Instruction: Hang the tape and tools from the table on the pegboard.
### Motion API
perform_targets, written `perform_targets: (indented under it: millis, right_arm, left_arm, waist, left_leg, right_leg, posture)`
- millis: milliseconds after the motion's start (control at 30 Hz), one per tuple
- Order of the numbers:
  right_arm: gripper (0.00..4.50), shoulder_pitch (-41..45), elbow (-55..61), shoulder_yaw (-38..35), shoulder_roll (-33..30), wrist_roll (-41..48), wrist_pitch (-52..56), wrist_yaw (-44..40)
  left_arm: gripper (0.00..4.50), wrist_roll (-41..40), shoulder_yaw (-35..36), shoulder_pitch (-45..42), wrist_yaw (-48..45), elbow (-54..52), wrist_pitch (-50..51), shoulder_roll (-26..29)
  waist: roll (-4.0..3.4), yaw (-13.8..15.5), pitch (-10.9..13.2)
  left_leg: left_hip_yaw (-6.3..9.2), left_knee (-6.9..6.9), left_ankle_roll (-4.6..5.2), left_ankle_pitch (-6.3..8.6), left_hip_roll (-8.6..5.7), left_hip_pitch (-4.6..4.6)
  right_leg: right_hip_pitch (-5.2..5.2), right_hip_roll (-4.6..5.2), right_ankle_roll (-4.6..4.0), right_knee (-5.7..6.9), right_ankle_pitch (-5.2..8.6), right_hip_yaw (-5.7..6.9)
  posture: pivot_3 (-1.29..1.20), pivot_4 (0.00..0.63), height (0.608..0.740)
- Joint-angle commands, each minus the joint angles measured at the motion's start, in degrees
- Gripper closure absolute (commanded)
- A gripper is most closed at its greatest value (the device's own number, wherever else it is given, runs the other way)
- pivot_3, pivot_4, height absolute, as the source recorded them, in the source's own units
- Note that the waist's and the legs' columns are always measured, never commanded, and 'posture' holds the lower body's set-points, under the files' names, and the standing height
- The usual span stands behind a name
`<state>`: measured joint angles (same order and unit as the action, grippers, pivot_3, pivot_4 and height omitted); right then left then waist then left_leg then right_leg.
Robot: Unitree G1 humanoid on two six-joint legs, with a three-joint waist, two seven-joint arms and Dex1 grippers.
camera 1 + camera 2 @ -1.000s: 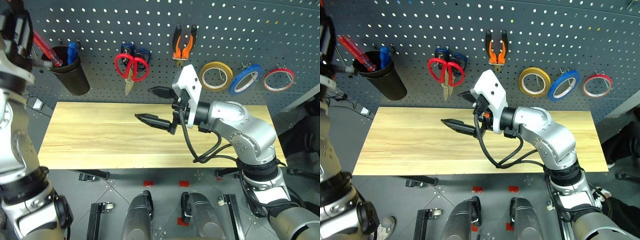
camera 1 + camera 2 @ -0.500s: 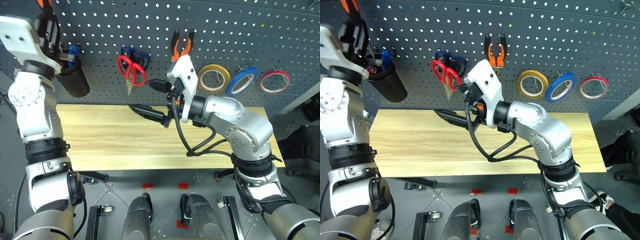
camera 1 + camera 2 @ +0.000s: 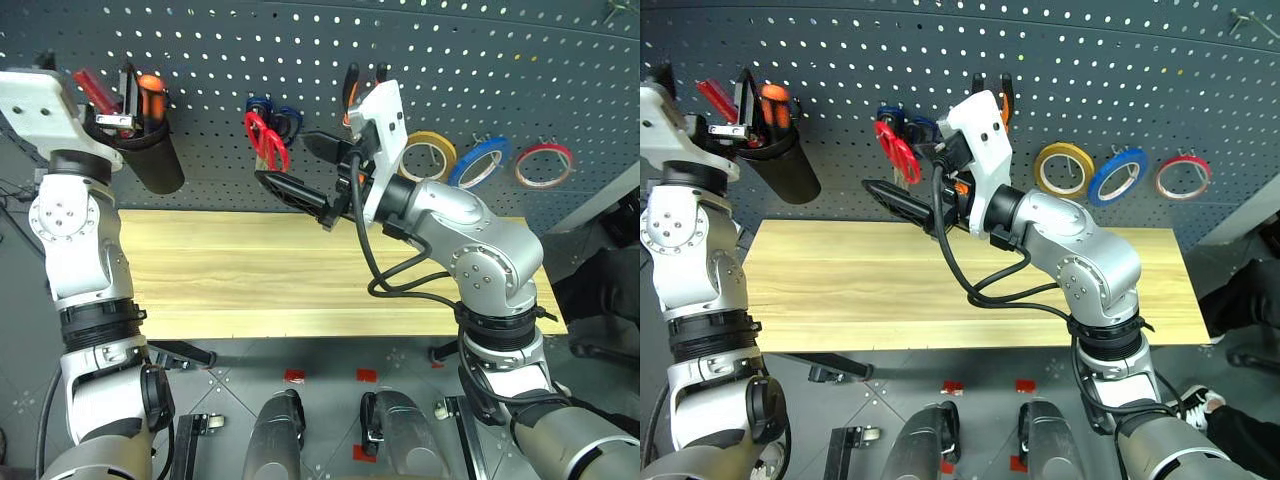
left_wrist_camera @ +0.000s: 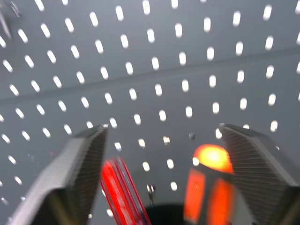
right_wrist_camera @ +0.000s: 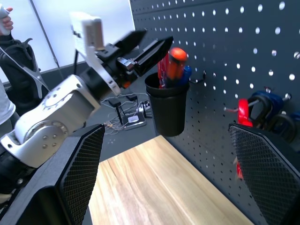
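Up on the pegboard (image 3: pixel 560 60) everything already hung: the blue tape (image 3: pixel 482 162) between a yellow roll (image 3: pixel 431 155) on its left and a red roll (image 3: pixel 543 164) on its right, the red scissors (image 3: pixel 262 141) overlapping a dark blue pair (image 3: pixel 283 118), and the pliers (image 3: pixel 349 86) partly hidden behind the right arm. At the far left a black cup (image 3: pixel 155 160) hung on the board, with the screwdriver (image 3: pixel 150 98), orange and black at the handle, standing in it beside a red-handled tool (image 3: pixel 88 87). Over the cup's mouth sat the left gripper (image 3: pixel 122 95), its fingers (image 4: pixel 84 164) spread wide on either side of those two handles and clamped on neither. Near the middle, the right gripper (image 3: pixel 310 172) pointed left, above the table's far edge and in front of the scissors, its jaws also wide and holding nothing. Below, the table (image 3: pixel 250 290) lay with its wood top bare. Beyond the left arm in the right wrist view, a person (image 5: pixel 14 61) in dark clothes stood at the picture's edge.
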<state>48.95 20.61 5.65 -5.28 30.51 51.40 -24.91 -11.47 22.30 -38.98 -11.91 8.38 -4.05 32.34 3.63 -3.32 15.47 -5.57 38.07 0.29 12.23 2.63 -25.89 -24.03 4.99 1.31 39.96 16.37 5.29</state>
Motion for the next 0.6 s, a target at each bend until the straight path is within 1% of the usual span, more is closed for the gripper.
perform_targets:
  millis: [33, 100, 167, 200, 233, 367, 433, 500, 600]
  right_arm:
    - [0.00, -0.60, 4.44, -1.27, -0.79, 2.30, -1.87, -1.12]
    - [0.00, -2.62, 6.17, -1.49, -2.23, 3.13, -2.07, -2.40]
    - [0.00, -5.08, 7.71, -1.35, -3.92, 3.92, -2.17, -3.61]
    - [0.00, -6.07, 8.22, -1.19, -4.60, 4.13, -2.28, -3.91]
    - [0.00, -7.56, 8.82, -0.93, -5.59, 4.07, -2.35, -4.25]
    - [0.00, -12.87, 9.14, 0.12, -8.46, 1.89, -3.31, -3.75]
    - [0.00, -15.31, 7.54, 1.02, -8.76, -1.32, -5.41, -1.68]
    - [0.00, -18.28, 4.31, 2.26, -8.41, -6.98, -10.01, 1.86]
    - [0.00, -23.63, -2.92, 2.91, -6.52, -16.12, -20.46, 9.03]
  left_arm:
    - [0.12, -0.67, -2.16, 3.73, -1.35, -13.33, 6.04, 1.36]
    - [0.12, -1.31, -4.30, 9.54, -3.80, -19.17, 11.04, 1.55]
    - [0.12, -2.01, -4.43, 14.60, -3.87, -22.36, 16.12, 1.25]
    - [0.12, -2.82, -3.99, 16.11, -3.42, -23.30, 18.66, 0.91]
    - [0.12, -3.71, -3.45, 17.58, -1.95, -23.94, 23.73, 0.34]
    - [0.12, -2.28, -3.11, 21.83, 1.80, -26.23, 31.26, -1.16]
    - [0.12, -3.23, -2.97, 23.32, 2.32, -26.97, 33.72, -2.18]
    - [0.12, -2.69, -3.04, 25.33, 2.20, -26.42, 32.26, -3.23]
    - [0.12, -3.17, -2.34, 27.99, 2.89, -23.68, 31.36, -6.30]
  waist:
    - [-0.02, -0.01, -0.43]
    - [-0.12, -0.03, -0.99]
    - [-0.30, -0.01, -1.75]
    - [-0.32, -0.01, -1.94]
    - [-0.31, 0.00, -1.99]
    - [-0.33, 0.09, -2.17]
    - [-0.35, 0.13, -2.35]
    - [-0.48, 0.21, -2.95]
    - [-0.57, 0.36, -3.88]
  left_leg:
    - [0.00, 0.00, 0.00, 0.00, -0.01, 0.00]
    - [-0.02, -0.02, 0.00, 0.00, -0.02, 0.00]
    - [-0.04, -0.05, 0.00, 0.00, -0.03, 0.01]
    - [-0.04, -0.06, 0.00, 0.00, -0.03, 0.04]
    - [-0.02, -0.06, 0.00, 0.00, -0.01, 0.07]
    - [0.32, -0.03, -0.01, -0.17, 0.03, 0.15]
    - [0.47, -0.05, 0.09, -0.24, 0.04, 0.22]
    - [0.52, -0.05, -0.06, -0.37, 0.03, 0.23]
    - [0.50, -0.13, -0.10, -0.40, 0.02, 0.49]
  right_leg:
    - [0.00, 0.00, 0.00, 0.00, 0.00, -0.01]
    - [0.02, 0.00, 0.00, -0.03, 0.00, -0.05]
    - [0.03, 0.01, 0.00, -0.08, 0.00, -0.05]
    - [0.06, 0.01, 0.00, -0.09, 0.01, -0.07]
    - [0.07, -0.01, 0.00, -0.07, 0.01, -0.06]
    - [0.20, -0.12, -0.21, 0.05, -0.12, -0.04]
    - [0.31, -0.17, -0.32, 0.05, -0.18, 0.01]
    - [0.35, -0.19, -0.35, 0.06, -0.21, 0.02]
    - [0.59, -0.19, -0.35, 0.01, -0.21, 0.02]
  posture:
    - [-0.13, 0.160, 0.740]
    - [-0.11, 0.153, 0.740]
    - [-0.11, 0.151, 0.740]
    - [-0.11, 0.151, 0.740]
    - [-0.10, 0.147, 0.740]
    - [-0.09, 0.143, 0.740]
    - [-0.09, 0.140, 0.740]
    - [-0.09, 0.136, 0.740]
    - [-0.09, 0.125, 0.740]
